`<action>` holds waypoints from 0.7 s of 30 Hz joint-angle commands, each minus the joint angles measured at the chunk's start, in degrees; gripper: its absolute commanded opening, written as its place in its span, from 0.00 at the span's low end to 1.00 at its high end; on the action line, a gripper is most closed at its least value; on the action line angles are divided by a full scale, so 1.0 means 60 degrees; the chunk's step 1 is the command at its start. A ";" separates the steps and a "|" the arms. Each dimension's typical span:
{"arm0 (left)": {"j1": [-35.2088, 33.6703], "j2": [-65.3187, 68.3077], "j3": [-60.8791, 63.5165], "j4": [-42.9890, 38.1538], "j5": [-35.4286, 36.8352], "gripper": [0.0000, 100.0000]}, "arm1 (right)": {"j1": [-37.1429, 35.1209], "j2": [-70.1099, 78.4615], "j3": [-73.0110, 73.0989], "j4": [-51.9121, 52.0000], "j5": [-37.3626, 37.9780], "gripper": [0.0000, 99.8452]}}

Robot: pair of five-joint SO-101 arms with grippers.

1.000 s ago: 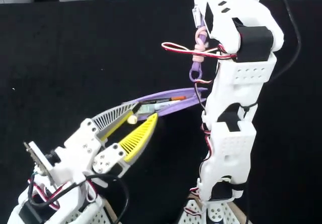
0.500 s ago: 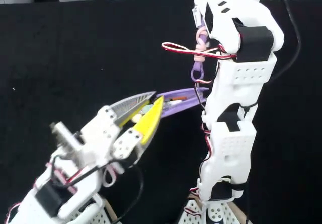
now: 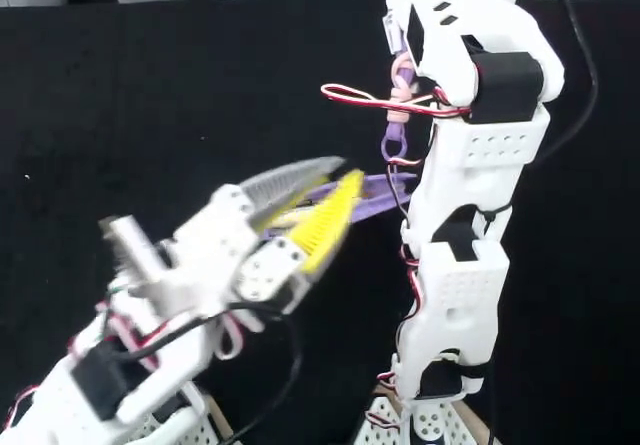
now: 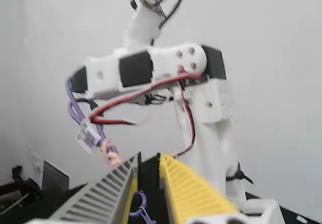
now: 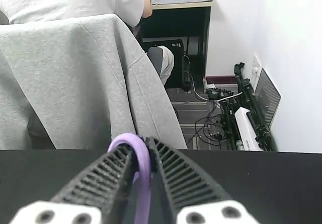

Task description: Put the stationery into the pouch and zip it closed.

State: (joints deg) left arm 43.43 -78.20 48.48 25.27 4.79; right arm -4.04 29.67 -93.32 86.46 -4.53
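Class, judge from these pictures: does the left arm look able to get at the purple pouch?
Likely yes: the left gripper sits right at the edge of the pouch with nothing between them; the right gripper, shut on the purple loop, is out of the way.

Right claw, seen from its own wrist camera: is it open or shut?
Shut. In the right wrist view the right claw presses from both sides on a purple loop that passes between them.

A black-clothed table (image 3: 150, 95), the purple pouch (image 3: 378, 190) mid-table, contact unclear.
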 commanded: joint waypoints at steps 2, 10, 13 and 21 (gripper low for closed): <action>-0.1253 -0.1201 -0.0593 0.0821 -0.0044 0.08 | -0.0132 -0.0051 -0.0007 -0.0176 -0.0088 0.01; -0.6645 -0.3048 -0.0242 0.2286 0.0777 0.08 | -0.0132 -0.0051 -0.0007 -0.0220 -0.0059 0.01; -0.8110 -0.3311 0.0462 0.2872 0.2007 0.09 | -0.0132 -0.0051 0.0007 -0.0264 -0.0015 0.01; -0.8271 -0.3370 0.2425 0.3458 0.2198 0.20 | -0.0147 -0.0051 0.0007 -0.0527 0.0513 0.01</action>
State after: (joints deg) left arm -5.54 -97.80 61.67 43.47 17.36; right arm -4.04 29.67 -93.32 84.88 -3.65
